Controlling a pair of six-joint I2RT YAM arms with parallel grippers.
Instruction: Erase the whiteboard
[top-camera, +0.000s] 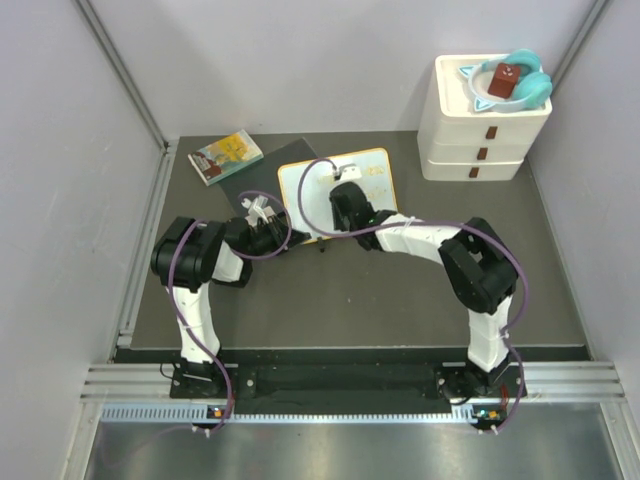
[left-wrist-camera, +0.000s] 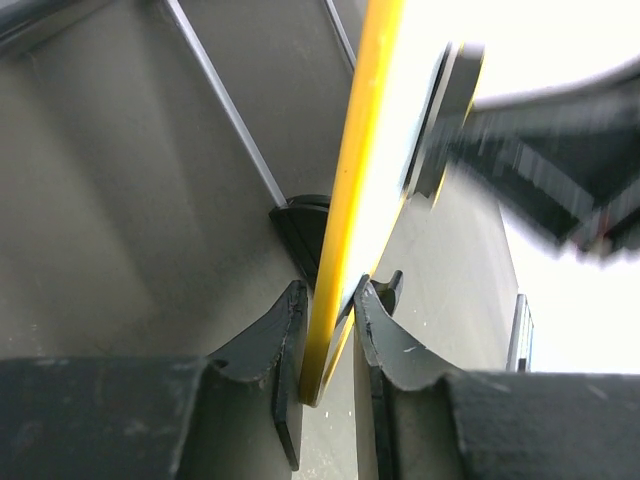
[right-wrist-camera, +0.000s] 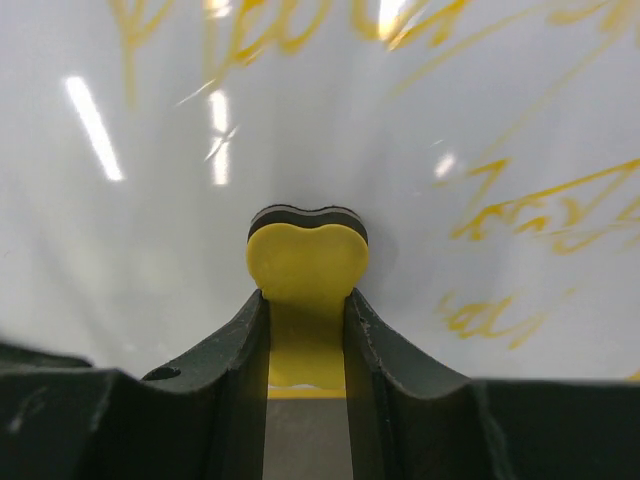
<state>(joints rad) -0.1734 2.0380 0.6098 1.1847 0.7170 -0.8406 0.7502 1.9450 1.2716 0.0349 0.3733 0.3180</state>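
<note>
Dark grey table (top-camera: 400, 300), mid-centre: the left gripper (left-wrist-camera: 328, 300) pinches the whiteboard (top-camera: 378, 190) by its yellow edge, steadying it while the right gripper (right-wrist-camera: 307, 300), clamped on a yellow heart-shaped eraser (right-wrist-camera: 307, 255), presses against the scribbles (right-wrist-camera: 540, 210).

Top external: high behind the arm bases at 6 o'clock, looking down on the whole desk (top-camera: 380, 300); far.
Left wrist: past left fingers (left-wrist-camera: 265, 345), edge-on along the whiteboard (left-wrist-camera: 350, 200) frame; very near.
Right wrist: past right fingers (right-wrist-camera: 230, 350), square onto the board face; very near.
Shared: whiteboard in all three; eraser (right-wrist-camera: 308, 262) in both wrist views.
</note>
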